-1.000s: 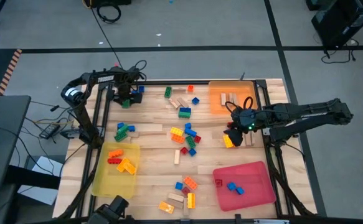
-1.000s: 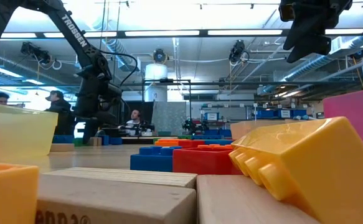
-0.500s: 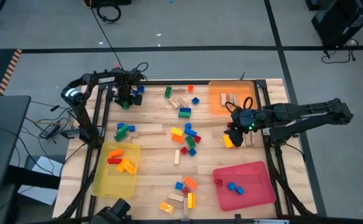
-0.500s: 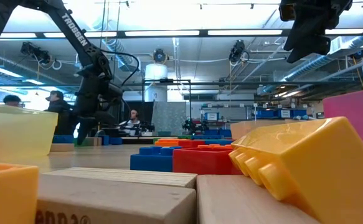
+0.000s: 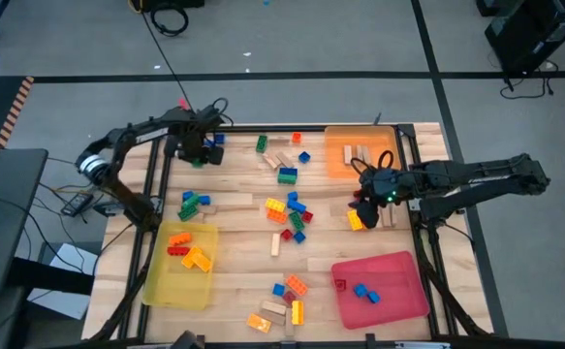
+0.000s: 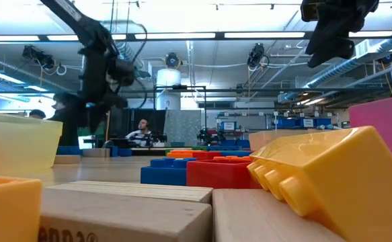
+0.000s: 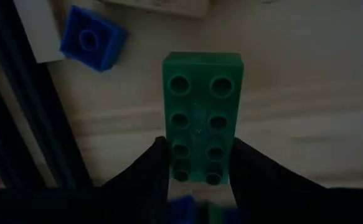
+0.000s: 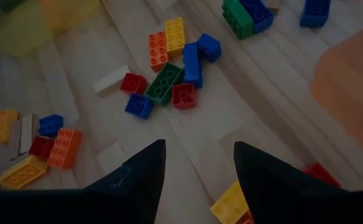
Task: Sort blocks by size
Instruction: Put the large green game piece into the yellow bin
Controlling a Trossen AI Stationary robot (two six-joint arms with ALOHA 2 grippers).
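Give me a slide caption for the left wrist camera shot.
Left tool gripping a long green block above the wooden table, small blue block nearby.

Long green eight-stud block (image 7: 202, 115) held at one end, studs up; loose mixed blocks (image 5: 287, 211) scattered mid-table, some in trays.

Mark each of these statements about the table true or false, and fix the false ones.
1. The left end effector grips a green brick. True.
2. The red tray holds two blue bricks. True.
3. The yellow tray sits on the table's right side. False: it is on the left side, near the front.
4. The right end effector hangs over the yellow tray. False: it hangs by the table's right edge, below the orange tray.
5. The orange tray holds wooden pieces. True.
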